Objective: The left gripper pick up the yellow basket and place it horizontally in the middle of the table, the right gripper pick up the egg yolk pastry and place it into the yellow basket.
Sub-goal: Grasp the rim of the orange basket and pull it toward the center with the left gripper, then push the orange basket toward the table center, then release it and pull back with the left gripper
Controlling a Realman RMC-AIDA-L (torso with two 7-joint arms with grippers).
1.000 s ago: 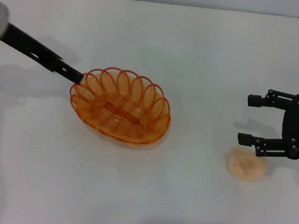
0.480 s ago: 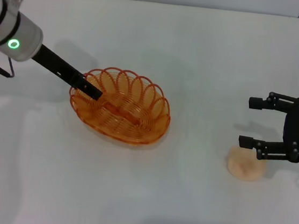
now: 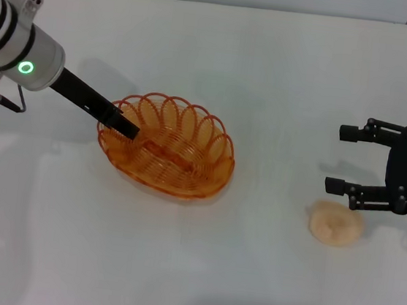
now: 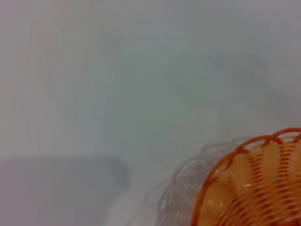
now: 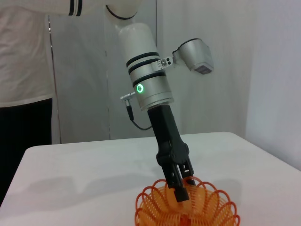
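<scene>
Left gripper [image 3: 125,126] is closing on the basket [image 3: 167,146] rim, still open; next it grasps it. Right gripper [image 3: 346,159] hangs wide beside the pastry [image 3: 335,223].

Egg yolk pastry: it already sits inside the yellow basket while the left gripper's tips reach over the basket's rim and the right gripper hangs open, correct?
Not quite. The egg yolk pastry lies on the table, apart from the yellow basket, just below the open right gripper. The head view shows it. The left gripper at the basket's rim is as stated.
</scene>
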